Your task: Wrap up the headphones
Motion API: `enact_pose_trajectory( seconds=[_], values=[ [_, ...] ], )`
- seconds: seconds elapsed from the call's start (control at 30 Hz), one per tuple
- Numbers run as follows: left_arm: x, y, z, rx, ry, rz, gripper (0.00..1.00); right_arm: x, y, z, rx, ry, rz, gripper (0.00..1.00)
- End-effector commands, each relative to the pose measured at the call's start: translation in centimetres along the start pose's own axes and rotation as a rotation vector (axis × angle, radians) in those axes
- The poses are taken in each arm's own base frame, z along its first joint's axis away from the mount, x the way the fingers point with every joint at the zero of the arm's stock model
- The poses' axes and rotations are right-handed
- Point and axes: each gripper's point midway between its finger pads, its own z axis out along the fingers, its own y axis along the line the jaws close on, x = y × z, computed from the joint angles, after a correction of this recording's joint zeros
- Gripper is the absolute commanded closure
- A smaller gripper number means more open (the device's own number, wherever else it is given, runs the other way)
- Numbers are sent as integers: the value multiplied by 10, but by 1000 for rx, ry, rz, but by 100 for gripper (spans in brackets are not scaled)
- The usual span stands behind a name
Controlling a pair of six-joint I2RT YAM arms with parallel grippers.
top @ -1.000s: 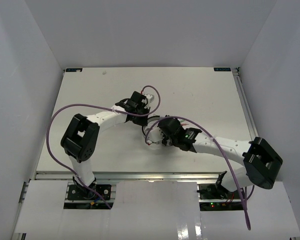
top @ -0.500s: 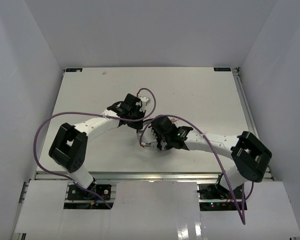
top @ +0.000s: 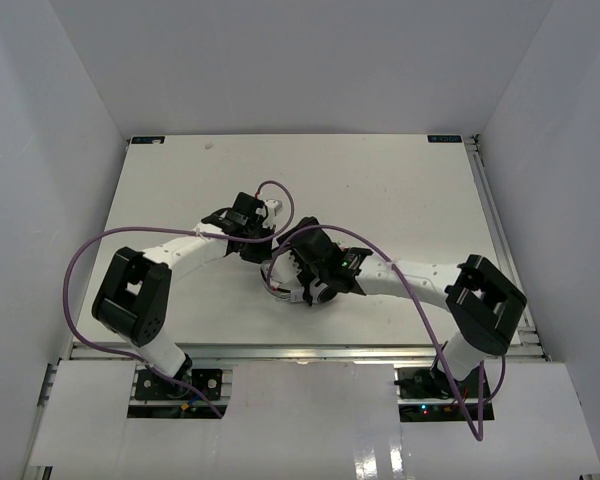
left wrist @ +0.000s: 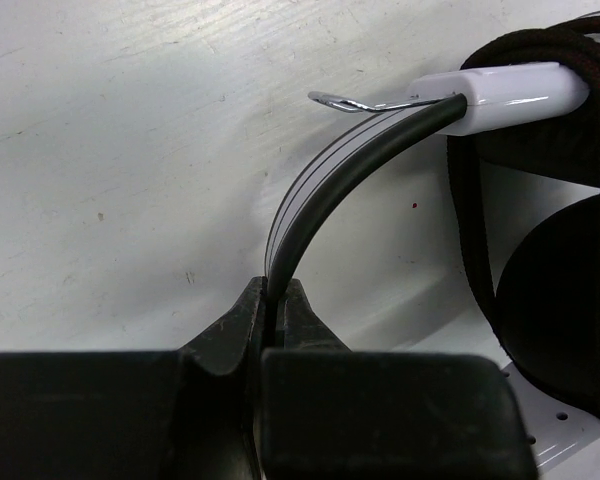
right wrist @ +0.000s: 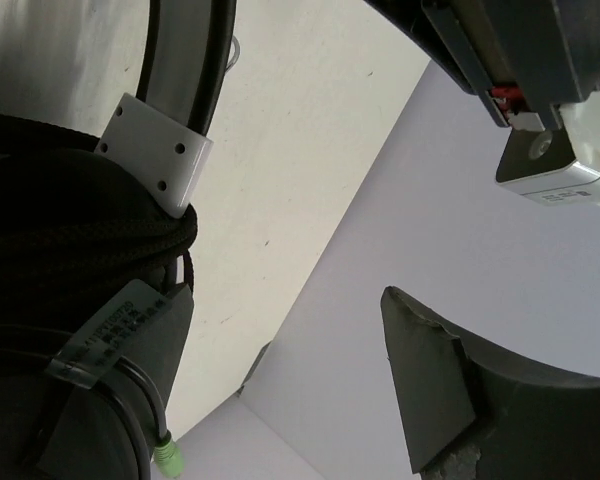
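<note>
The headphones [top: 283,283] lie mid-table between my two grippers. My left gripper [left wrist: 275,292] is shut on their thin black-and-white headband [left wrist: 325,185]. That band arcs up to a white slider [left wrist: 505,95], which has the black cord [left wrist: 580,50] wound round it above a black cushion [left wrist: 550,300]. My right gripper [right wrist: 285,300] is open, with nothing between its fingers. Its left finger [right wrist: 155,345] rests against the wound cord [right wrist: 70,235], a labelled end and a green plug [right wrist: 168,458]. From above, the left gripper [top: 252,238] and right gripper [top: 298,265] stand close together.
Purple arm cables [top: 80,270] loop over the left and right sides of the table. The left arm's wrist [right wrist: 525,70] hangs close beside the right gripper. White walls [top: 60,100] enclose the white table [top: 400,190] on three sides.
The right gripper has opened and let go of what it held. Both grippers and the headphones have shifted left and toward the near edge; the left grip is unchanged.
</note>
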Motion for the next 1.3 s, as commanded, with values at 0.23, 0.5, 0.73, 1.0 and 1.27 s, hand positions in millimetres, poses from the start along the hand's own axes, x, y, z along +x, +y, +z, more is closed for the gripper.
enact_pose_trajectory(
  seconds=[0.23,0.5,0.73,1.0,1.27],
  values=[
    [-21,-22,-16,140,-52,33,100,5,-26,-22,-106,-152,-66,13],
    [-29,-25,-17,148,-52,34,100,-23,-11,-36,-254,-333,-82,10],
    [-26,-28,-15,171,-33,47,100,-17,20,-40,-351,-327,-160,9],
    [-16,-33,-18,210,-4,82,100,-27,9,-41,-355,-397,-178,5],
    [0,-36,-15,246,41,80,100,-8,-9,-27,-343,-389,-99,4]
  ],
)
